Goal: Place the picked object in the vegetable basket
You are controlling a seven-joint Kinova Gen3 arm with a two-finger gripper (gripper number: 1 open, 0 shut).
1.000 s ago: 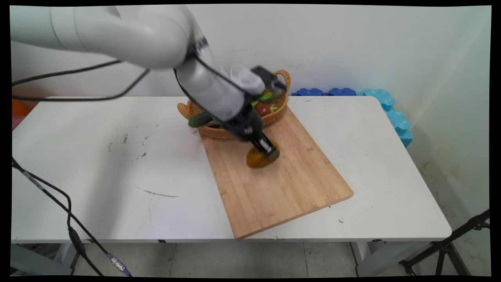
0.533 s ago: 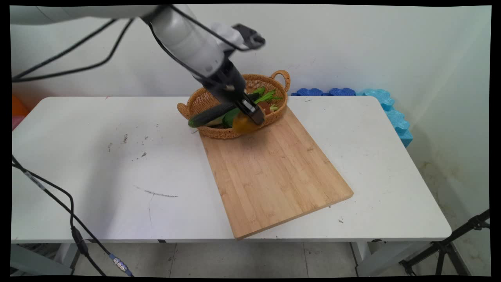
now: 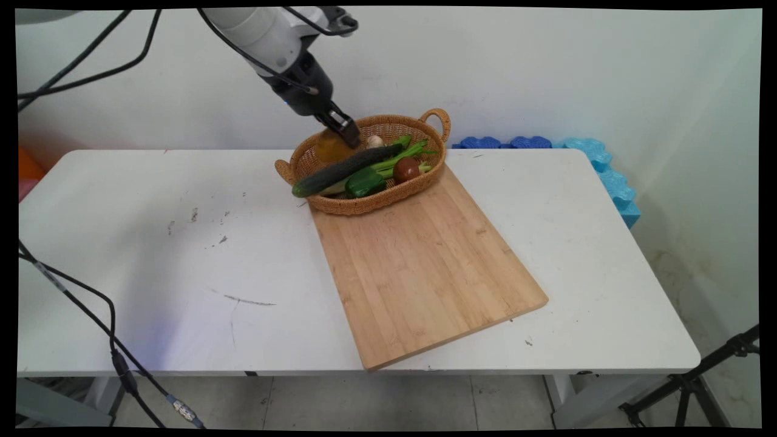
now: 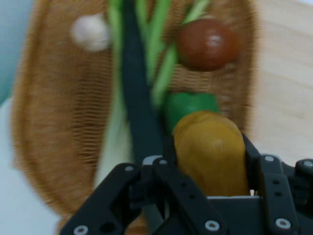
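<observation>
My gripper is shut on a yellow-orange pepper and holds it in the air above the back left part of a wicker basket. In the hand view the yellow-orange pepper sits between the fingers, over the basket. Inside the basket lie a long dark cucumber, a green pepper, a reddish-brown tomato, green stalks and a small white garlic bulb. The cucumber's end sticks out over the basket's left rim.
A bamboo cutting board lies bare on the white table, its far corner touching the basket. Blue foam pieces sit behind the table's far right edge. Black cables hang at the left.
The gripper has lifted the yellow-orange pepper off the cutting board and carried it up and back left, from the board's far part to above the basket.
</observation>
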